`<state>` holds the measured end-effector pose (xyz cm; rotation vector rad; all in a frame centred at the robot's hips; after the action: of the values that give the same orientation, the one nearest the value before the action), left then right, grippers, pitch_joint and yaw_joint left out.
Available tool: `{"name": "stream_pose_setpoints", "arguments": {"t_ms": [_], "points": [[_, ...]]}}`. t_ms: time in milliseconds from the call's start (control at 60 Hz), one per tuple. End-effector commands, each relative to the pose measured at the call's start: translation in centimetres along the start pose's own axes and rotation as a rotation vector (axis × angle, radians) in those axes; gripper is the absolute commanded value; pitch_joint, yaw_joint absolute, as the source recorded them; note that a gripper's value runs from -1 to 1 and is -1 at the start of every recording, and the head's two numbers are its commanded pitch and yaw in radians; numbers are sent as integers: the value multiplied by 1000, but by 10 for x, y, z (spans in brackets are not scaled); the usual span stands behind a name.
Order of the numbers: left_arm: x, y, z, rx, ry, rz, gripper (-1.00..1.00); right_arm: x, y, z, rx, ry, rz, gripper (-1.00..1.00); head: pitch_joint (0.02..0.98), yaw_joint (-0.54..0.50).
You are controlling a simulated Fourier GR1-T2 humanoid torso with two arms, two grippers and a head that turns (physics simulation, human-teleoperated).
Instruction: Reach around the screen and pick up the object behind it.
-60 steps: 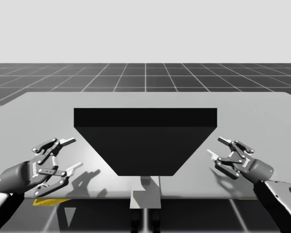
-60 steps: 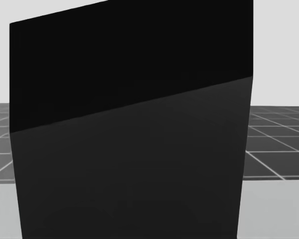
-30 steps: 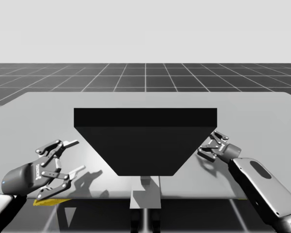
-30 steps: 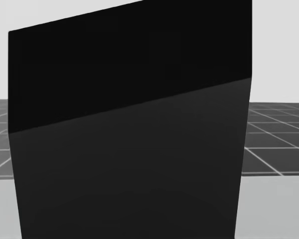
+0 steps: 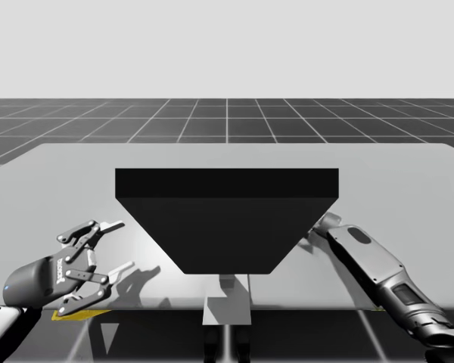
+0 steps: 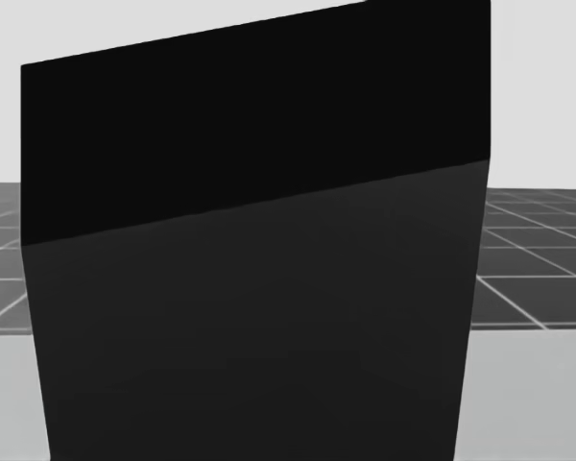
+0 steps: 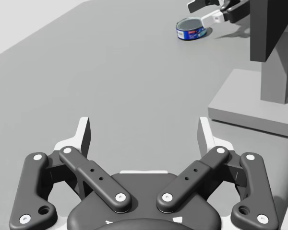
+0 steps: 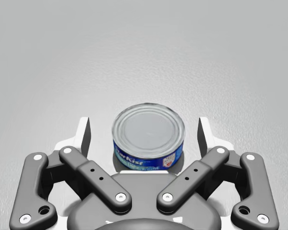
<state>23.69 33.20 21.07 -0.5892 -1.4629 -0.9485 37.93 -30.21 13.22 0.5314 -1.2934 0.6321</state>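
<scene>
A black screen [image 5: 227, 219] stands mid-table on a grey stand and blocks most of the head view [image 6: 250, 250]. Behind it lies a flat blue can with a silver lid [image 8: 148, 139], also seen far ahead of my left gripper [image 7: 191, 29]. My right arm [image 5: 363, 257] reaches past the screen's right edge, which hides its hand in the high view. My right gripper [image 8: 144, 129] is open, and the can sits between its fingers [image 8: 85, 134] with a gap on each side. My left gripper [image 5: 119, 244] [image 7: 144, 134] hovers open over the table's front left, holding nothing.
The screen's grey base [image 7: 252, 103] and post stand ahead and to the side of my left gripper. A yellow strip [image 5: 72, 312] marks the front edge of the grey table [image 5: 76, 174] under my left hand. Bare tabletop lies on both sides of the screen.
My right arm has swung forward and inward around the screen's right edge, taking its gripper out of the high view. My left gripper has drifted slightly. My head has turned a little.
</scene>
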Motion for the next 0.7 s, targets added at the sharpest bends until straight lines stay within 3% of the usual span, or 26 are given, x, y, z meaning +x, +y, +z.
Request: {"name": "stream_pose_setpoints", "arguments": {"t_ms": [17, 250, 583, 633, 650, 667, 683, 700], "points": [[-1, -4, 1, -40, 1, 8, -1000, -8, -2, -20, 20, 12, -7, -1000, 248, -44], [-2, -6, 2, -46, 6, 3, -1000, -15, -8, -34, 15, 30, 5, -1000, 252, -41], [-2, -8, 2, -46, 7, 0, -1000, -25, -18, -43, -3, 78, 3, -1000, 250, -38], [-2, -8, 2, -45, 7, -3, -1000, -27, -19, -44, -17, 84, -7, -1000, 248, -37], [-2, -8, 2, -46, 7, -3, -1000, -28, -18, -44, -22, 75, 12, -940, 248, -36], [-2, -8, 2, -46, 7, -2, -1000, -28, -18, -44, -43, 68, 33, -620, 248, -36], [-2, -8, 2, -46, 7, -3, -1000, -29, -18, -43, -60, 73, 30, 183, 248, -35], [-2, -8, 2, -45, 8, -3, -1000, -29, -17, -43, -59, 76, 31, 518, 248, -34]]}}
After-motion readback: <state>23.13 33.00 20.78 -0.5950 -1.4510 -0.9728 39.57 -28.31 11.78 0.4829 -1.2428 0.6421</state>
